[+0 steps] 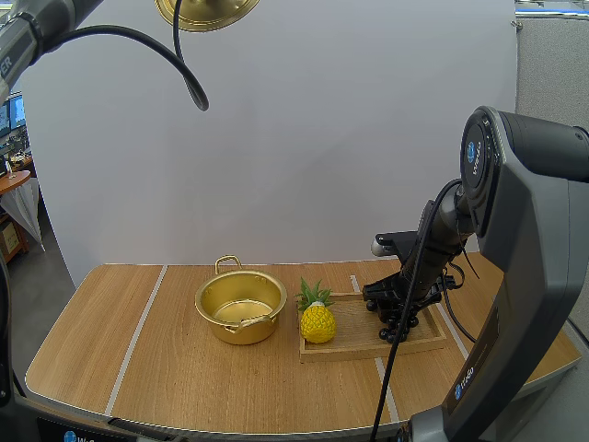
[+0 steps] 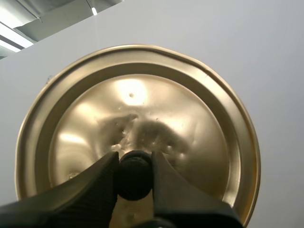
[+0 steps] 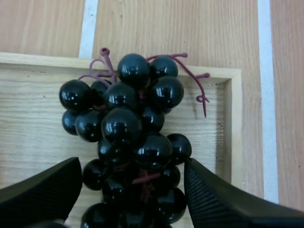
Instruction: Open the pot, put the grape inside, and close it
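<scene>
The gold pot [image 1: 241, 309] stands open on the table, left of the wooden tray [image 1: 368, 344]. Its gold lid [image 1: 207, 11] hangs high above the table; in the left wrist view my left gripper [image 2: 134, 164] is shut on the black knob [image 2: 134, 176] of the lid [image 2: 137, 109], whose top side faces the camera. A bunch of black grapes [image 3: 133, 137] with a purple stem lies on the tray [image 3: 28, 133]. My right gripper [image 3: 130, 173] is open, one finger on each side of the bunch. In the high view the right gripper [image 1: 398, 322] sits low over the grapes [image 1: 391, 335].
A yellow toy pineapple [image 1: 317, 319] stands at the tray's left end, between the pot and the grapes. White tape lines [image 1: 138, 336] cross the wooden table. The table's left part is bare wood.
</scene>
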Available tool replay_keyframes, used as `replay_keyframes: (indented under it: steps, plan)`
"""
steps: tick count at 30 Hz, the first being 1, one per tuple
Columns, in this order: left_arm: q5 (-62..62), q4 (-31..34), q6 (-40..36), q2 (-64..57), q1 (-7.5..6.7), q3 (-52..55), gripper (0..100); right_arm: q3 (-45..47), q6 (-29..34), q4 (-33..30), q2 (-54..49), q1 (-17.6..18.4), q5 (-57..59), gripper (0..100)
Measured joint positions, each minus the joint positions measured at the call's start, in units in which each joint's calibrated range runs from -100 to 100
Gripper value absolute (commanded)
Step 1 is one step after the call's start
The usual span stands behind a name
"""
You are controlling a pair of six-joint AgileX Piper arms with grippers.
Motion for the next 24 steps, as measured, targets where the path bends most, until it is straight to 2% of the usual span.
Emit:
replay_keyframes:
  steps: [8,9,10,12,13,24]
  plan:
    - [0.0,0.0,0.0,0.0,0.0,0.0,0,0.0,-0.1,0.3,2.5,0.0,-0.6,100]
    - [0.0,0.0,0.0,0.0,0.0,0.0,0,0.0,-0.1,0.3,2.6,0.0,-0.6,87]
    - [0.0,0.0,0.0,0.0,0.0,0.0,0,0.0,-0.2,0.3,2.6,0.0,-0.6,68]
    - [0.0,0.0,0.0,0.0,0.0,0.0,0,0.0,-0.2,0.4,2.6,0.0,-0.8,27]
    - [0.0,0.0,0.0,0.0,0.0,0.0,0,-0.1,-0.2,0.8,2.6,0.0,-0.8,2]
    - [0.0,0.0,0.0,0.0,0.0,0.0,0,-0.4,-0.2,0.9,2.6,0.0,-0.8,0]
